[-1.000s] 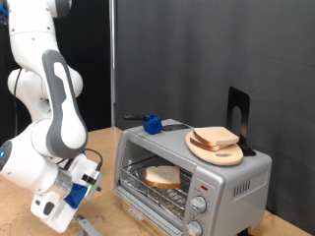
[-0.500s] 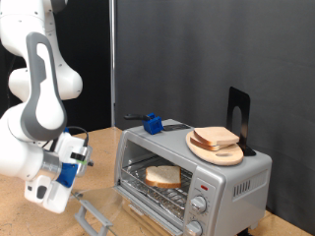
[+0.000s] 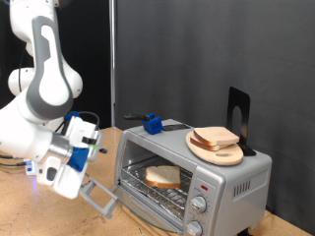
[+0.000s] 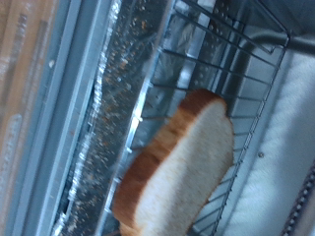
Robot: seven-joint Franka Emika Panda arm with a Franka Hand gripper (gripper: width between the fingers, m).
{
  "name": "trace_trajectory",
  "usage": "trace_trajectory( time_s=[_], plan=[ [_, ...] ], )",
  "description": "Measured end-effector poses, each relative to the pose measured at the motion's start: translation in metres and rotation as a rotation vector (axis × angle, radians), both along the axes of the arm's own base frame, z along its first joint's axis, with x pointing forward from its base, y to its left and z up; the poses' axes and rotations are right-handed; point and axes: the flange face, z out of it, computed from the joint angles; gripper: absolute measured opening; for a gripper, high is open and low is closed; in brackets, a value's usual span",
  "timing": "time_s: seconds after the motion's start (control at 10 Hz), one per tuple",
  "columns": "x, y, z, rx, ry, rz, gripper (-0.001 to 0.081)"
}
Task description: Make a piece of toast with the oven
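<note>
My hand (image 3: 98, 194) hangs low at the left of the oven (image 3: 192, 175), just in front of its open mouth above the table (image 3: 20, 211), and I cannot tell whether my fingers are open or closed. The piece of toast (image 3: 163, 176) lies flat on the wire rack (image 4: 221, 74) inside the oven, apart from my hand. The remaining slices (image 3: 215, 138) sit stacked on the round wooden board (image 3: 219, 152) on the oven's top, towards the right.

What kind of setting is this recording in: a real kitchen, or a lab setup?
Probably a lab bench, not a kitchen: the oven sits on a bare wooden table before black curtains. Toast lies on its rack; spare slices sit on top.
</note>
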Motion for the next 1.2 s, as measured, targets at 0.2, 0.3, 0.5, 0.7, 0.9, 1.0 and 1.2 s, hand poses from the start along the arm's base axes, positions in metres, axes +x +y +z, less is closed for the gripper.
trace_trajectory(
  time_s=[0.2,0.3,0.5,0.7,0.9,1.0,1.2],
  plan=[
    [0.000,0.017,0.014,0.007,-0.010,-0.001,0.0807],
    [0.001,0.029,0.019,0.020,-0.019,0.015,0.0807],
    [0.003,0.054,0.030,0.033,-0.035,0.037,0.0807],
    [0.003,0.077,0.041,0.031,-0.032,0.052,0.0807],
    [0.001,0.096,0.048,0.011,-0.012,0.062,0.0807],
    [0.000,0.101,0.050,0.004,-0.003,0.066,0.0807],
    [-0.003,0.102,0.050,-0.001,0.011,0.061,0.0807]
  ],
)
